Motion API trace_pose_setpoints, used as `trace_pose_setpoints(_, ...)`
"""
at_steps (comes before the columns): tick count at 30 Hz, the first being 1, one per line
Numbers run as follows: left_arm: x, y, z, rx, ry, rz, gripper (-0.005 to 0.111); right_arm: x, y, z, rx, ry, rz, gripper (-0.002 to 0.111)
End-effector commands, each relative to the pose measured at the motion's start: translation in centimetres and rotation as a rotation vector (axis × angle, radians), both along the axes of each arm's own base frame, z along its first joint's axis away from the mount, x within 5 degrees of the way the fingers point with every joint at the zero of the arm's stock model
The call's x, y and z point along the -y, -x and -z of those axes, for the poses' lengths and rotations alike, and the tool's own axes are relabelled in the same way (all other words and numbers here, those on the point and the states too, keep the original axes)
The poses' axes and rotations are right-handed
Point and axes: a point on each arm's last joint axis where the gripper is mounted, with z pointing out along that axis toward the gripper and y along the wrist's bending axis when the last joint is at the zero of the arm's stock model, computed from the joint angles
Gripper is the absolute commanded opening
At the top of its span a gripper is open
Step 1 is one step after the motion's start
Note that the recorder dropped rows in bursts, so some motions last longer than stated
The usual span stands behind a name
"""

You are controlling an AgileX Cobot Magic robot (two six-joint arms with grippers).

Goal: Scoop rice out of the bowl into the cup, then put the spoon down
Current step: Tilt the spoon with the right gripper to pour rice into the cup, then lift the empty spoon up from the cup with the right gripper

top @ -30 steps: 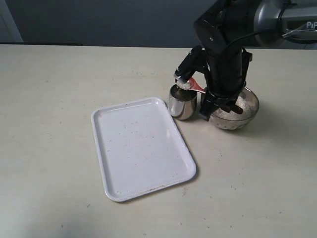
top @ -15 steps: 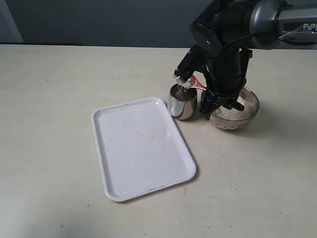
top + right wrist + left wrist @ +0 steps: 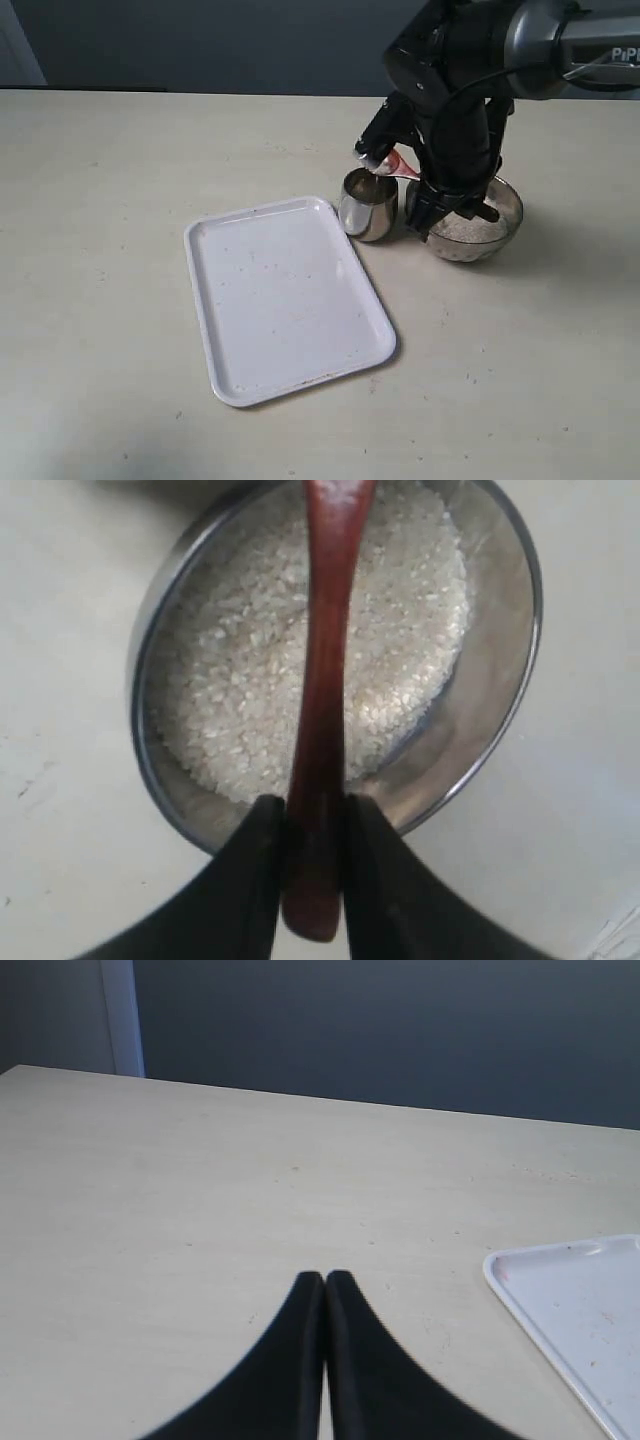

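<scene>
My right gripper (image 3: 312, 810) is shut on the handle of the reddish-brown wooden spoon (image 3: 325, 660), directly above the steel bowl (image 3: 500, 730) of white rice (image 3: 240, 670). From the exterior camera, the spoon (image 3: 392, 166) is tilted over the small steel cup (image 3: 368, 204), which stands just left of the bowl (image 3: 505, 205). The right arm hides much of the bowl and the gripper's fingers there. My left gripper (image 3: 325, 1278) is shut on nothing, over bare table far from these things.
A white rectangular tray (image 3: 285, 295) lies on the table left of and in front of the cup; its corner (image 3: 570, 1290) shows in the left wrist view. The beige tabletop (image 3: 100, 200) stretches around it.
The spoon held rice above the cup a second ago; some rice has poured into the cup and the spoon still has some in it. The arm shifted slightly.
</scene>
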Motion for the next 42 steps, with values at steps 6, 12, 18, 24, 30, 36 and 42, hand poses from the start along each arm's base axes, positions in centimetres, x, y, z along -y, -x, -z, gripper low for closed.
trace_pose_setpoints(6, 0.0, 0.0, -0.3, 0.017, 0.007, -0.004, 0.000, -0.7, 0.5, -0.6, 0.061, 0.081, -0.040, -0.001)
trace_pose_setpoints(12, 0.0, 0.0, -0.3, 0.017, 0.007, -0.004, 0.000, -1.4, 1.0, -0.7, 0.077, 0.104, -0.069, -0.001)
trace_pose_setpoints(18, 0.0, 0.0, -0.3, 0.017, 0.007, -0.004, 0.000, -1.2, 0.9, -0.9, 0.099, 0.138, -0.065, -0.001)
trace_pose_setpoints(24, 0.0, 0.0, -0.3, 0.017, 0.007, -0.004, 0.000, -1.2, 0.8, -1.0, 0.125, 0.140, -0.048, -0.001)
trace_pose_setpoints(30, 0.0, 0.0, -0.3, 0.017, 0.007, -0.004, 0.000, -1.2, 0.8, -1.0, 0.126, 0.139, -0.046, -0.001)
trace_pose_setpoints(36, 0.0, 0.0, -0.3, 0.017, 0.007, -0.004, 0.000, -1.9, 1.1, -1.3, 0.171, 0.161, -0.078, -0.001)
trace_pose_setpoints(42, 0.0, 0.0, -0.3, 0.017, 0.007, -0.004, 0.000, -2.4, 1.4, -1.4, 0.186, 0.166, -0.095, -0.001)
